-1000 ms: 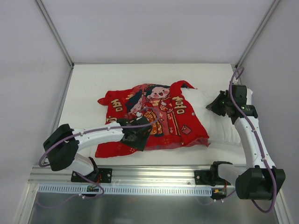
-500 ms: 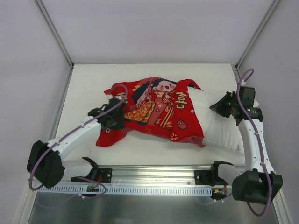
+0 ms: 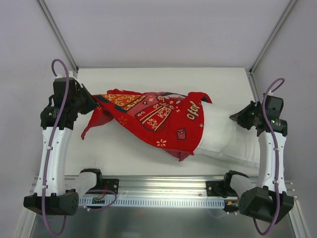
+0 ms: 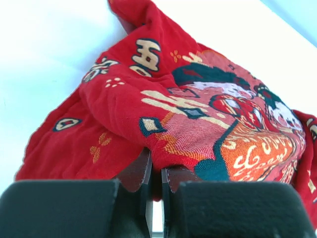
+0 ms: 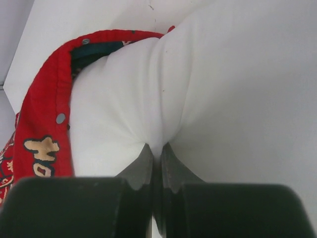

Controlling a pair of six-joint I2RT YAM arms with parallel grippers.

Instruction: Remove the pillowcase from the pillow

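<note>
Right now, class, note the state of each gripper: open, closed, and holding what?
Left gripper: closed, pinching a fold of the red pillowcase.
Right gripper: closed, pinching the white pillow.

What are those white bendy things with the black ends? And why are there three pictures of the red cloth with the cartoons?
Those are two robot arms, the left arm and the right arm, bolted at the near edge of a white table. Each arm ends in a two-finger pincher called a gripper.

The wide picture comes from a camera above and behind the arms. The two close-up pictures come from little cameras on the wrists, so you look right along the fingers.

On the table lies a white pillow, partly inside a red pillowcase with cartoon drawings. The left gripper is pinched shut on the pillowcase. The right gripper is pinched shut on the bare end of the pillow that sticks out of the cover.
</note>
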